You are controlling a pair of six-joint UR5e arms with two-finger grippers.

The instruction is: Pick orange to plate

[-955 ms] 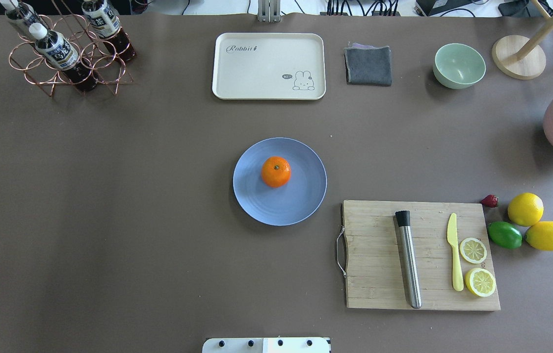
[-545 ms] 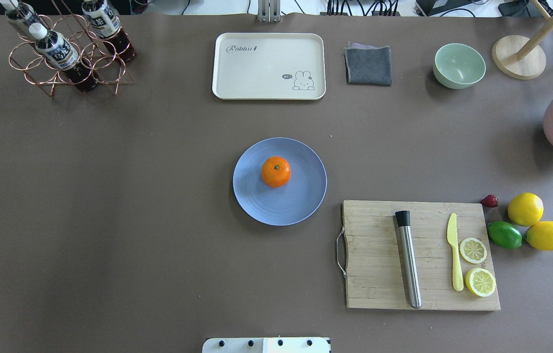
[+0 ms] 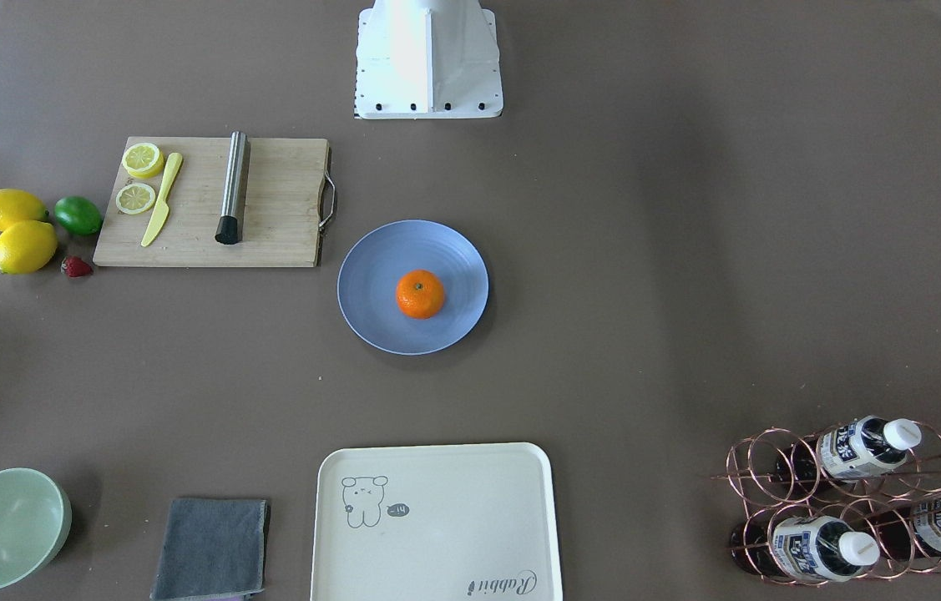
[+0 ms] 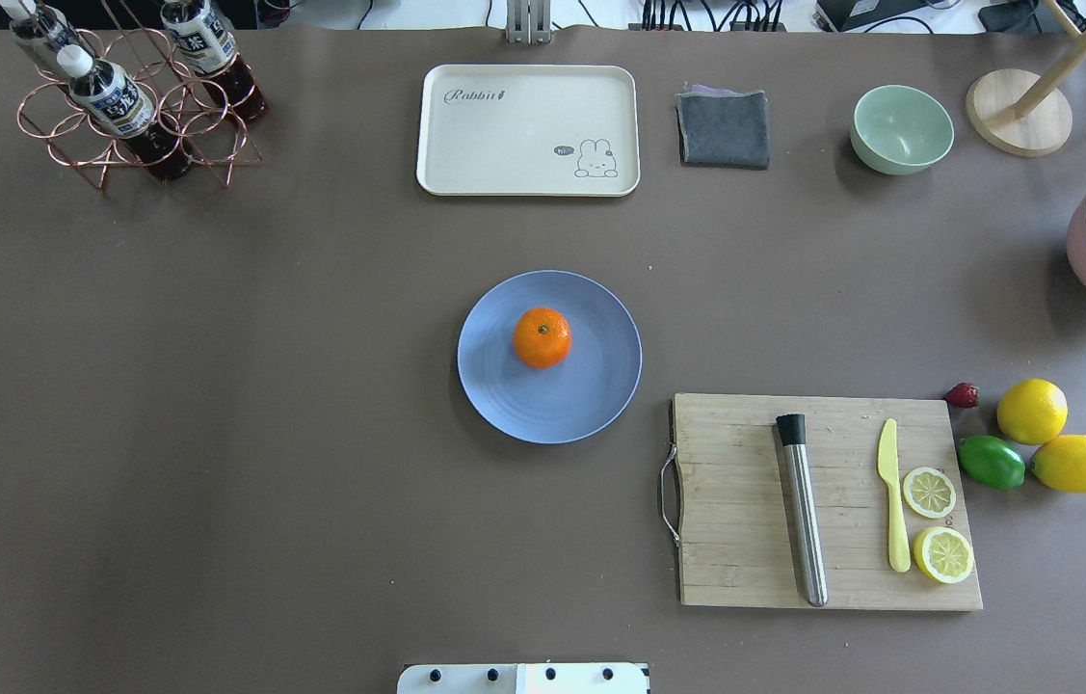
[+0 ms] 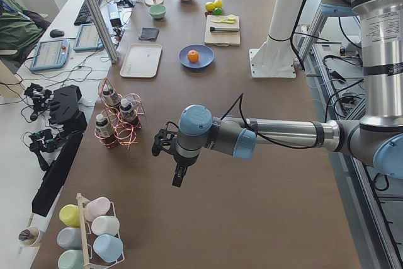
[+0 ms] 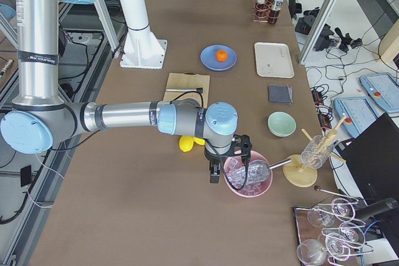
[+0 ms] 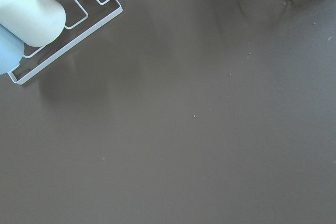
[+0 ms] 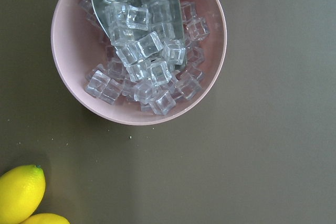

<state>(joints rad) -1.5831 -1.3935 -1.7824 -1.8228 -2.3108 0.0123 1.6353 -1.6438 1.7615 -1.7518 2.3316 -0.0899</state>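
Six cameras: two above the table [image 4: 215, 386], two at its ends, two on the wrists.
The overhead camera looks steeply down from above the robot's base; the front-facing one looks steeply down from the far side, so both share the plate [image 4: 591, 390], orange [image 4: 543, 337] and cutting board [image 4: 735, 501], turned end for end. The end cameras stand farther off, looking along the table from opposite ends. The left wrist camera looks down close beside pastel cups [image 7: 31, 17], the right one onto the pink ice bowl [image 8: 67, 43] that the right-end view also shows.
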